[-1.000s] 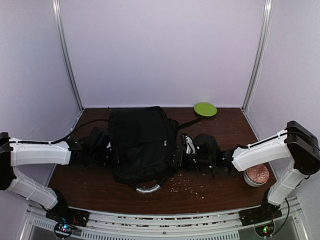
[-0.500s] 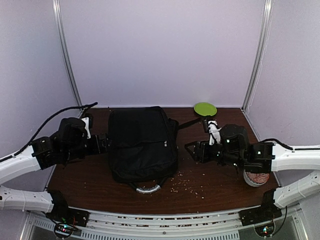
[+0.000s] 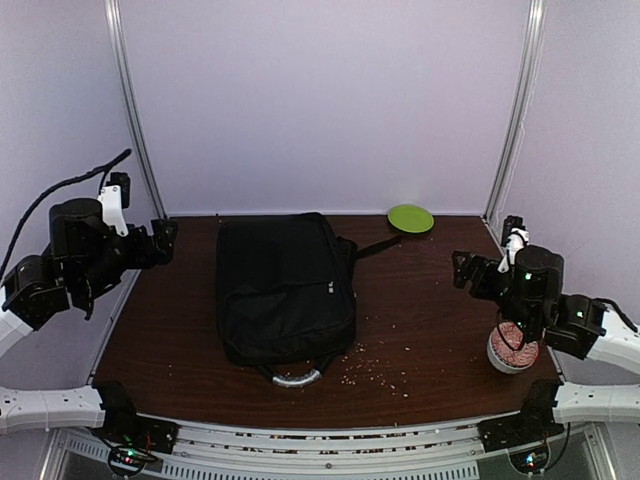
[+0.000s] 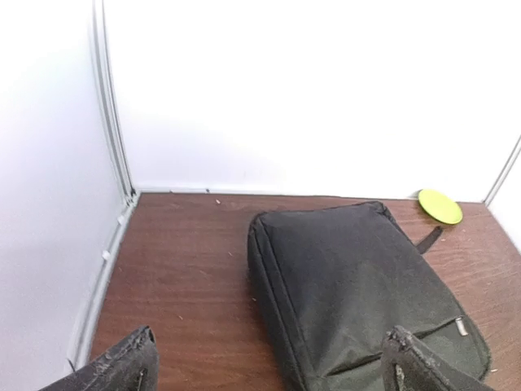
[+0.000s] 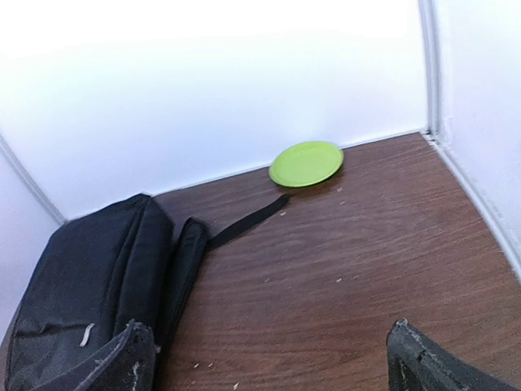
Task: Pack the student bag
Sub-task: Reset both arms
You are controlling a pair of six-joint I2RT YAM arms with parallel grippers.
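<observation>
The student bag [image 3: 285, 290] is black, its handle [image 3: 296, 379] grey, the plate [image 3: 410, 218] lime-green, the table [image 3: 430, 300] wood-grain brown.

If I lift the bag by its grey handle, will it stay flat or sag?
Probably sags: the student bag looks like soft fabric with rounded edges. Its bulk suggests it may be heavy for one arm. The loose strap may trail behind, lying out toward the green plate.

The student bag [image 3: 285, 290] lies flat across the middle of the bench [image 3: 430, 300], the one large obstacle, with open lanes of wood along both its sides. Its strap [image 3: 376, 245] trails toward a green plate [image 3: 411, 218] in the far right corner; a white cup [image 3: 513, 352] stands at the near right edge.
</observation>
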